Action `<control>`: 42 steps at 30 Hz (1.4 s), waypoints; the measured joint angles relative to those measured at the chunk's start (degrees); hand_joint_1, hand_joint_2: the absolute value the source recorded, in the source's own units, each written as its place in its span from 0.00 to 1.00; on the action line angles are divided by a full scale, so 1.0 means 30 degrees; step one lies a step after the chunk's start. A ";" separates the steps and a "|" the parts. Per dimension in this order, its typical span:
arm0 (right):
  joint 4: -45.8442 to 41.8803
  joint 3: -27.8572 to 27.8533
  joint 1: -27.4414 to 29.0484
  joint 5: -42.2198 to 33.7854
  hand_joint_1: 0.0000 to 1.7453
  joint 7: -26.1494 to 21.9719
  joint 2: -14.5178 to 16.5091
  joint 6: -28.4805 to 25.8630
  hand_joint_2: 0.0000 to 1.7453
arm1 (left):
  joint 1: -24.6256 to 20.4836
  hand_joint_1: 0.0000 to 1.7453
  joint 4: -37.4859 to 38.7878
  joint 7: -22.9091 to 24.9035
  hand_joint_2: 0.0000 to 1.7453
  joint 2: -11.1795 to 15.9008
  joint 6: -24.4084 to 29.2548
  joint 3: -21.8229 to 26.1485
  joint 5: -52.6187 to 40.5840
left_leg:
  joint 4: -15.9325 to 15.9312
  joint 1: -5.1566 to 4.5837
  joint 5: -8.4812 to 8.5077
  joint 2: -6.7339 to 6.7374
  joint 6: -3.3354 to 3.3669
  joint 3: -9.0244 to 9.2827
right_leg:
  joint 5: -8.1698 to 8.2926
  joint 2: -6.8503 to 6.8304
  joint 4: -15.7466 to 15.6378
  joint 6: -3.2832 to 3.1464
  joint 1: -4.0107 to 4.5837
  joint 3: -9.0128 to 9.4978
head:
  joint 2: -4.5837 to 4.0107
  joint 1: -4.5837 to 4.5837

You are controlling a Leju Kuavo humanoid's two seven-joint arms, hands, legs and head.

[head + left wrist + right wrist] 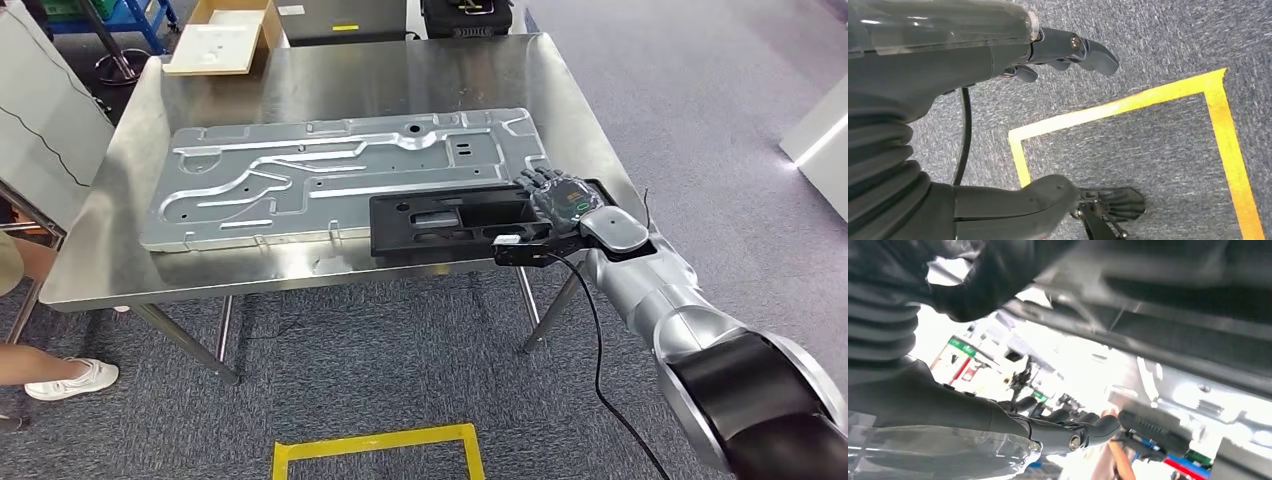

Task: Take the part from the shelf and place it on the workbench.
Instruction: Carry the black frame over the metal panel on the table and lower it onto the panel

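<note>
The part is a long black plastic tray (450,225) lying flat on the steel workbench (400,80), at its front right, with its right end past the table's corner. My right hand (560,200) lies stretched over that right end. In the right wrist view the fingers (1073,435) are extended, with a bright gap between them and the dark part (1173,305). My left hand (948,65) hangs over the carpet, fingers apart and holding nothing.
A large stamped silver metal plate (340,175) fills the bench's middle, touching the black part's far edge. A cardboard box (225,35) sits at the far left corner. A person's white shoe (75,378) shows at left. Yellow floor tape (380,445) marks the carpet below.
</note>
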 joint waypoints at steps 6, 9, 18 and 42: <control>-0.0007 -0.0071 -0.0153 0.0037 0.00 0.0051 -0.0389 -0.0726 0.00 | -0.0020 0.00 0.0000 -0.0020 0.00 0.0005 -0.0022 -0.0184 0.0077 | -0.0067 -0.0037 0.0140 0.0053 0.0494 -0.0084 | -0.2700 -0.0039 0.5551 0.0273 -0.0074 -0.2474 | 0.0000 0.0002; -0.0015 -0.0251 -0.0236 -0.0145 0.00 -0.0051 -0.0438 -0.0868 0.00 | -0.0034 0.00 0.0000 -0.0020 0.00 0.0000 -0.0042 -0.0265 0.0137 | -0.0029 -0.0070 0.0121 0.0029 0.0464 -0.0054 | -0.1173 -0.0039 0.3386 0.0088 -0.0058 -0.1403 | 0.0000 0.0004; -0.0454 -0.1304 -0.0781 -0.1116 0.00 -0.0426 -0.0428 -0.2840 0.00 | -0.0138 0.00 0.0000 -0.0151 0.00 -0.0016 -0.0159 -0.0614 0.0416 | 0.1858 -0.0105 -0.1134 0.0026 -0.0319 -0.0959 | -0.0017 -0.0077 -0.0160 -0.0594 -0.0044 0.0173 | 0.0000 -0.0004; -2.3523 -1.1745 1.3610 -0.3067 0.00 -0.6523 -0.3173 -0.8419 0.00 | 0.0382 0.00 0.0000 -0.3055 0.00 -0.1306 -0.1530 -0.0802 0.2838 | -0.0058 -0.0131 -0.0276 -0.0387 0.0425 0.0304 | -0.0203 -0.0174 0.0247 -0.0035 0.0165 0.0033 | 0.0000 0.0004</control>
